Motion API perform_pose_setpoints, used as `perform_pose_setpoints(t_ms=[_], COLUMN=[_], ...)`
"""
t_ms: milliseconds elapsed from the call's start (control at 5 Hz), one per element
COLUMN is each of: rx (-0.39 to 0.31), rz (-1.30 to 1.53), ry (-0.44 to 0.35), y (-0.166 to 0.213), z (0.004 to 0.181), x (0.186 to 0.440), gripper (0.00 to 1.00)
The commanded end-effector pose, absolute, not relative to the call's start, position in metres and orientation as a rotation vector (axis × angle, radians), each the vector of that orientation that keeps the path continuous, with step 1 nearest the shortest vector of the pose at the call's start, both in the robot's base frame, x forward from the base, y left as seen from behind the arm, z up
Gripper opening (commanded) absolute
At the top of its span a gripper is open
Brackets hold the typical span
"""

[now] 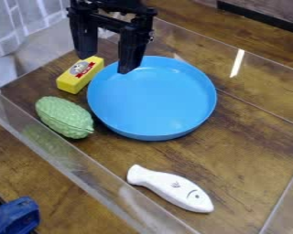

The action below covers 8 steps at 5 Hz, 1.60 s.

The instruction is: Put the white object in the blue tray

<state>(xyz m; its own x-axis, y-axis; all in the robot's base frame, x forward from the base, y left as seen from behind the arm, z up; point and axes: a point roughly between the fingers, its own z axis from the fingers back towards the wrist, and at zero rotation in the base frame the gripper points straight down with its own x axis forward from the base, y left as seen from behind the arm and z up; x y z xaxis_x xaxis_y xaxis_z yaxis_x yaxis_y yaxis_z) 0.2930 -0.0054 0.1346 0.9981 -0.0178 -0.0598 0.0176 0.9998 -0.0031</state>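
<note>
The white object (170,188), a glossy fish-shaped toy with small dark marks, lies on the wooden table near the front, right of centre. The blue tray (198,117), a round shallow dish, sits in the middle of the table and holds nothing. My gripper (106,57) hangs at the back left, above the tray's far-left rim, well away from the white toy. Its two black fingers (132,55) stand apart, open, with nothing between them.
A yellow rectangular block (80,75) lies just left of the tray under the gripper. A green textured oval object (65,117) rests left of the tray. Clear plastic walls (63,174) border the table. A blue item (12,219) shows at the bottom left corner.
</note>
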Motion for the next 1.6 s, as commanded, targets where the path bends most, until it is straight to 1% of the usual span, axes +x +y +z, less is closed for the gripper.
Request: perform_pose_setpoints(t_ms=[0,400,600,1000,1200,1400], rx=[-0.005,-0.011,-0.015,-0.015,0.005,0.05], rz=[-0.069,-0.145,-0.25,-0.451,-0.643,-0.73], ry=[0.074,0.098,0.1,0.108,0.094,0.063], y=[-0.006,0.002,0.002,-0.032,-0.042,-0.046], z=[0.135,0.126,0.123,0.101,0.074,0.046], x=[0.289,0.287,0.284,0.28,0.281,0.285], gripper=[1.0,1.0,1.0,1.0,1.0,1.0])
